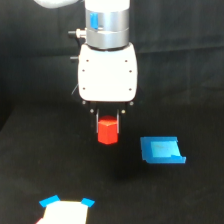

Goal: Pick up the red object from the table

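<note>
Pincer closed on red object, held clear of surface; pick approx. done, only lift/hold remains.

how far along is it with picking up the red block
Done: the gripper is closed around the red object, which appears lifted above the table, with a faint shadow below. In hand: holding it aloft. Left: little, perhaps more lift. The blue piece lies untouched.
</note>
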